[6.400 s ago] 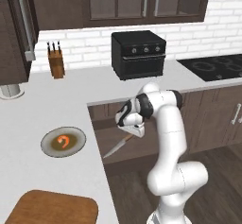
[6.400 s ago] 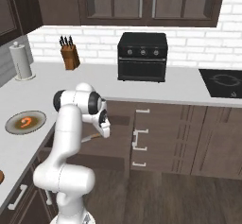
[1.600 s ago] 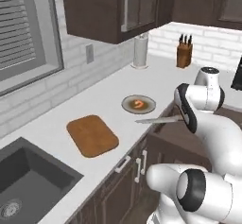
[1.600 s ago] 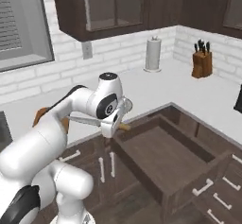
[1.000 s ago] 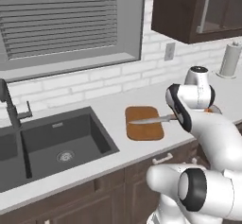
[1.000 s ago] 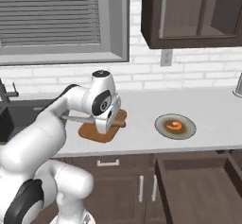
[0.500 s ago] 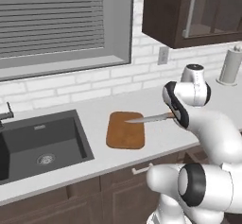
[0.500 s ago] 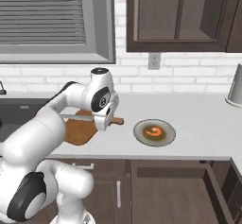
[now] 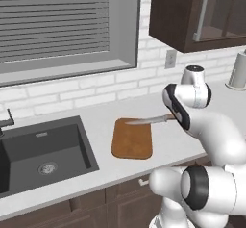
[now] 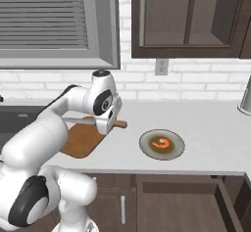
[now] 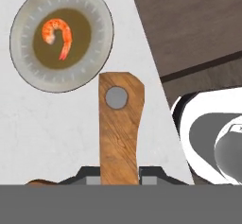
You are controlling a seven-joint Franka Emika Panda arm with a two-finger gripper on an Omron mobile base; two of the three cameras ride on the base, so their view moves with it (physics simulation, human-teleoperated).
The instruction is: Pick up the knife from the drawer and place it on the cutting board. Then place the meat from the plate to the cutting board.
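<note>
My gripper [image 10: 109, 123] is shut on the knife's brown wooden handle [image 11: 119, 133] and holds the knife level above the counter. The silver blade [image 9: 144, 121] reaches out over the far edge of the reddish-brown cutting board [image 9: 132, 138], clear of its surface. In the right base view the board [image 10: 81, 140] lies partly behind my arm. The grey-beige plate [image 10: 162, 144] sits to the board's right with the curled orange-red meat [image 10: 161, 142] at its centre. In the hand view the plate [image 11: 28, 57] and meat [image 11: 57, 35] lie beyond the handle's end. The open drawer [image 10: 230, 197] shows at the lower right.
A dark sink [image 9: 43, 150] is set into the counter left of the board. A paper towel roll [image 9: 238, 70] stands at the far right by the brick wall. Dark upper cabinets [image 10: 191, 18] hang above the counter.
The whole picture has shifted as the base drove, so the board and plate sit elsewhere in the views. The gripper has kept its hold on the knife, with the blade over the board.
</note>
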